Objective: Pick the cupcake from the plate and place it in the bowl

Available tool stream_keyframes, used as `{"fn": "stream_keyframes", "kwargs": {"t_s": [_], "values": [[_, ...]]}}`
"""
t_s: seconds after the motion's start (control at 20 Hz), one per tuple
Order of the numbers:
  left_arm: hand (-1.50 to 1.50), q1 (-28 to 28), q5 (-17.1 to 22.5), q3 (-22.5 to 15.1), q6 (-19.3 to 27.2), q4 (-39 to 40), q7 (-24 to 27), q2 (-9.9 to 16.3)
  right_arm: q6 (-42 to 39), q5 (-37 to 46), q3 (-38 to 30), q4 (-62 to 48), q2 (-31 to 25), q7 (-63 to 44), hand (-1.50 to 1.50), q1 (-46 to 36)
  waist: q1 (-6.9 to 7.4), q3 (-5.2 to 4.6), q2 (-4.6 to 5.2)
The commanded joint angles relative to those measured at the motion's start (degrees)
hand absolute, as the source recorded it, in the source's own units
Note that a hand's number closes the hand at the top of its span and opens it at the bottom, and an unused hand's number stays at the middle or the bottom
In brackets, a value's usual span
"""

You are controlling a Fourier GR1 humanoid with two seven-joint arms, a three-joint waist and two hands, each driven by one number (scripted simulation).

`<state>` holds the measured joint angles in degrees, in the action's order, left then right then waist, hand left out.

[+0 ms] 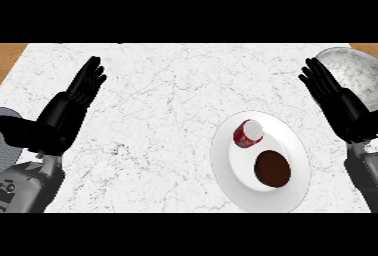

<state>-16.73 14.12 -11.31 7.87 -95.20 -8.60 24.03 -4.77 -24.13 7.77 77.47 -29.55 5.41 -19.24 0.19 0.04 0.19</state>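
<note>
A white plate [289, 145] lies on the marble counter at the right of the head view. On its upper part sits the cupcake [248, 133], red-wrapped with a white top, tipped on its side. A dark brown oval item [272, 169] lies on the plate below it. The grey bowl [353, 67] stands at the top right corner, partly hidden behind my right hand. That right hand [341, 105] is open, fingers up, just right of the plate and touching nothing. At the left, far from the plate, my left hand [68, 110] rests open.
The white marble counter [162, 100] spreads between the two hands. Brown wood shows past its top left corner [9, 55] and beside the bowl at the top right. My grey forearms enter from the lower corners.
</note>
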Motion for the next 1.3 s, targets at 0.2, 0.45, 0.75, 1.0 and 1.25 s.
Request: {"fn": "stream_keyframes", "kwargs": {"t_s": [0.2, 0.45, 0.75, 1.0, 1.25], "values": [[0.0, 6.31, 5.05, 7.59, 2.51, -0.45, 3.35, -2.23, 26.89, 1.78, -6.71, 2.75, 8.27, -8.36, -1.5, 7.88, -1.33, -0.4, -1.02], [0.0, 8.99, 7.36, 8.15, 2.34, -0.21, 4.16, -4.36, 43.94, 14.65, -7.14, -6.38, 3.5, -14.46, -1.5, 17.57, -2.43, -0.62, -0.61], [0.0, 9.91, 10.74, 11.56, -2.73, 2.56, 7.88, -3.52, 58.23, 31.53, 1.7, 4.73, -1.24, -26.87, -1.5, 20.0, -1.04, -0.48, -0.38], [0.0, 9.52, 12.39, 12.07, -4.53, 3.08, 6.44, -2.83, 41.39, 33.17, 6.91, 6.16, -12.85, -47.74, -1.5, 17.11, 0.03, -0.61, -0.17], [0.0, 7.47, 11.27, 10.83, -4.29, 3.25, 6.53, -3.28, 19.82, 23.88, 14.57, 9.12, -15.2, -59.45, -1.5, 14.95, 1.82, -0.66, 0.38]]}}
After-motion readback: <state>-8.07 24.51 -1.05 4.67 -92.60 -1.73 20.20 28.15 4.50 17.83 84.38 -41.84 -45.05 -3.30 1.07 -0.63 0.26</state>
